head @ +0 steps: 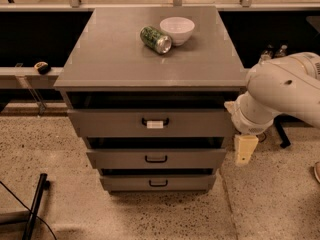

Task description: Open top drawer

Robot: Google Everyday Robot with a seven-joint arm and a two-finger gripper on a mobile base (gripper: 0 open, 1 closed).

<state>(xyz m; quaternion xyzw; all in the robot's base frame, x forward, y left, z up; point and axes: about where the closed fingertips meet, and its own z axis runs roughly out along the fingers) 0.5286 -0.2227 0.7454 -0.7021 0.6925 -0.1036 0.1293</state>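
The top drawer (150, 123) is the widest grey drawer of the cabinet, with a flat front, a small black handle (155, 120) and a white tag under it. It juts out further than the two drawers below, and a dark gap shows above its front. My gripper (245, 149) hangs down, cream-coloured, at the right of the cabinet, beside the top drawer's right end and slightly below it. It is apart from the handle. The white arm (285, 89) reaches in from the right.
Two narrower grey drawers (156, 158) (158, 182) sit below. On the cabinet top (110, 59) lie a green can (155, 39) on its side and a white bowl (177, 30). A black pole (35, 204) lies on the speckled floor at the lower left.
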